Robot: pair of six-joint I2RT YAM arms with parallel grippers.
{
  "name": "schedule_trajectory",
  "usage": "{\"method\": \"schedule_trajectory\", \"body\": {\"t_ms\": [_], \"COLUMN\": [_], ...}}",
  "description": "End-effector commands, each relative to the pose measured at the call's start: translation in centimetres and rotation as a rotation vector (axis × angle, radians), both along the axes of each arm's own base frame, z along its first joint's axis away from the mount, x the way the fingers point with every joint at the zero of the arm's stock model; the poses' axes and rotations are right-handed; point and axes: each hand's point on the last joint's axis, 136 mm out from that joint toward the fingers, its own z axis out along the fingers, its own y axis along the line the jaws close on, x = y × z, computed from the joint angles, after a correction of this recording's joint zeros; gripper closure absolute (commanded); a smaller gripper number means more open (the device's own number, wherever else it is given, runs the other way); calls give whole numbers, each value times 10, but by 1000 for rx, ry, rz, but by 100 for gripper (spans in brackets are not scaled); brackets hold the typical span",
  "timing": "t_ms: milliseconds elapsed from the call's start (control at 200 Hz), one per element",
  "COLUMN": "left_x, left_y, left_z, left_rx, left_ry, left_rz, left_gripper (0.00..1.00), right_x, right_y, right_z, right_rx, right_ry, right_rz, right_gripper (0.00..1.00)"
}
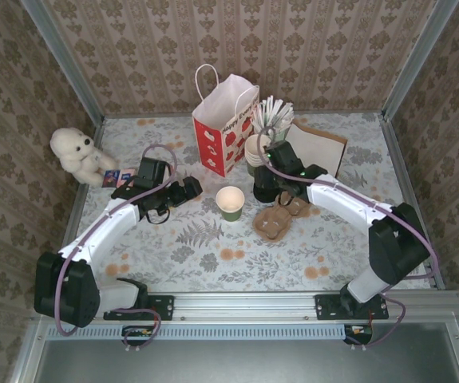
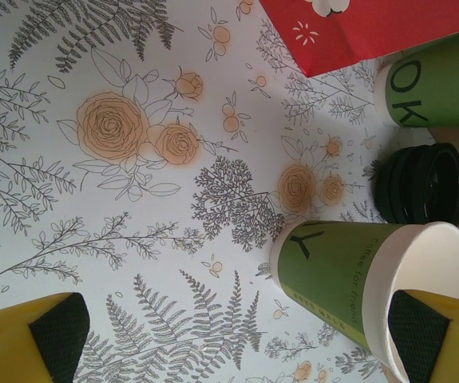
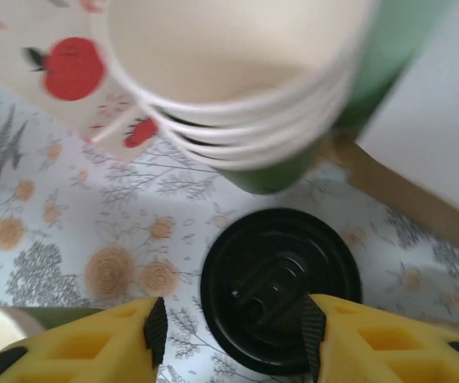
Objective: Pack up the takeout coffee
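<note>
Since the green cup (image 1: pixel 231 206) sits lidless, right gripper (image 3: pixel 234 329) hovers half-open over the black lid (image 3: pixel 281 275) beside it; left gripper (image 1: pixel 190 190) wide open, both empty.

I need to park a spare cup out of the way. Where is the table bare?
Widest: the near strip of table, from the open green cup to the near edge. Smaller: the back, between teddy bear and paper bag. Crowded: right of the bag, with stacked cups, black lid, cardboard carrier and the right arm's fingers.
</note>
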Motion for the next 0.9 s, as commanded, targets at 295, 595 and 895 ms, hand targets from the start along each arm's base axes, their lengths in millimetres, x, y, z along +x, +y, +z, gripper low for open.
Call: {"method": "schedule_trajectory", "body": {"t_ms": [295, 595, 895], "left_x": [-5, -7, -5], "left_y": [3, 6, 5], "left_z": [-2, -7, -9], "left_rx": [34, 40, 43], "left_ry": [-10, 4, 11], "left_rz": [-16, -2, -5], "left_gripper": [0, 0, 0], "right_x": [3, 20, 31], "right_y": [-31, -37, -26], "right_z": [-41, -60, -74], "right_rx": [-8, 20, 17], "right_ry": [104, 120, 152], "right_rz": [-15, -10, 40], "right_gripper": [56, 59, 64]}}
